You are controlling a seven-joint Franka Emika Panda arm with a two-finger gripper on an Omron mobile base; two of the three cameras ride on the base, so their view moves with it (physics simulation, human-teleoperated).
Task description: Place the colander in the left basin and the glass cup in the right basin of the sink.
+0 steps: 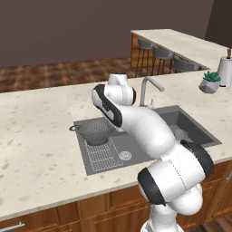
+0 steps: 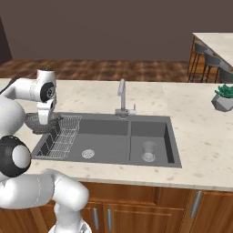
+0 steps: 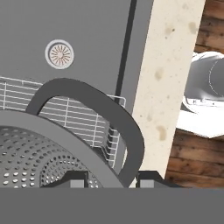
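Speckled cream stone runs the length of the worktop (image 2: 191, 150), broken by the dark grey sink (image 2: 150, 119) with its curved steel faucet (image 2: 121, 93), and a small potted plant (image 2: 224, 98) sits off to the right. At the far left end of the left basin (image 2: 102, 136), the claw (image 3: 105, 177) has its two fingertips set narrowly either side of the colander's rim, which looks gripped. The colander (image 1: 94, 132) itself hangs at the basin's outer corner, above the wire rack (image 2: 61, 136) and partly over the sink's edge. The glass cup (image 2: 149, 151) already stands upright in the right basin (image 2: 157, 129), just by its drain. My worry is the release: the bowl is held by its rim at one side only, so it may swing or tip, and if let go where it hangs now it could catch the sink's rim or land crooked on the rack instead of settling inside the basin. A slight shift inward first seems wise.
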